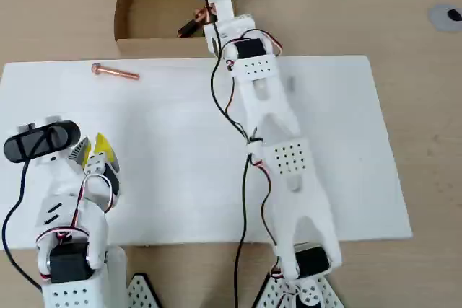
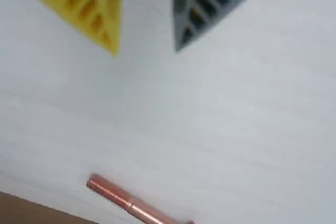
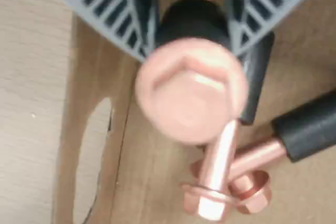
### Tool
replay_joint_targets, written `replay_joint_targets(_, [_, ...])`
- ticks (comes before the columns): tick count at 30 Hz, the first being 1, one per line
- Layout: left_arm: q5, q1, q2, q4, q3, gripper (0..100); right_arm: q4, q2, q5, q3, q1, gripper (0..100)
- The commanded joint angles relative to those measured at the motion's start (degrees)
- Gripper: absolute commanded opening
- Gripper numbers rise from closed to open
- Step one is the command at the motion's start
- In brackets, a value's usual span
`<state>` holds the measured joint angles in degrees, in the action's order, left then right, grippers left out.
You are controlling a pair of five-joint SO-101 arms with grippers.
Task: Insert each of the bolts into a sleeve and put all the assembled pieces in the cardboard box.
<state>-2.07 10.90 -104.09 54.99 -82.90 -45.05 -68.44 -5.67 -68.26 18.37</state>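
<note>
Right wrist view is showing a copper bolt (image 3: 191, 90) sitting inside a black sleeve (image 3: 191, 22), its head turned toward the camera. The right hand (image 3: 191, 48) is clamping that sleeve between its grey fingers (image 3: 105, 9). This piece is hanging over the floor of the cardboard box (image 3: 152, 182), where two more assembled pieces (image 3: 220, 182) are lying crossed, their copper heads touching and their black sleeves pointing away. From the high view, the right hand (image 1: 206, 18) is hanging over the near wall of the cardboard box (image 1: 123, 12), which is standing on the wooden bench (image 1: 426, 106) just beyond a white sheet (image 1: 180, 178). A bare loose bolt (image 1: 114, 71) is lying on the sheet near its far edge, close to the box. The left hand (image 1: 97, 151) is hovering over the sheet's near left part, well apart from that bolt, with its yellow and grey jaws standing apart. Its own wrist view is showing the left hand (image 2: 144, 51) above the white sheet (image 2: 220, 129), with the loose bolt (image 2: 131, 200) lying ahead.
</note>
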Motion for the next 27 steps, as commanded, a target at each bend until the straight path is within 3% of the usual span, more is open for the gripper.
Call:
replay_joint_targets(1, [0.4, -0.4, -0.1, 0.3, 0.8, 8, -1.4, 1.9, 0.4, -4.7, -0.5, 1.3])
replay_joint_targets(8, [0.4, -0.4, -0.1, 0.3, 0.8, 9, -3.6, 2.1, 2.9, -4.8, 0.1, 2.5])
replay_joint_targets(13, [0.4, -0.4, -0.1, 0.3, 0.8, 9, -4.0, 2.1, 2.9, -4.8, 0.5, 18.7])
replay_joint_targets(16, [0.4, -0.4, -0.1, 0.3, 0.7, 9, -7.5, 2.1, 2.9, -7.0, 1.0, 23.4])
replay_joint_targets(27, [0.1, -1.2, -0.3, 5.4, 3.7, 8, -23.7, 2.4, 2.7, -27.6, 4.3, 20.5])
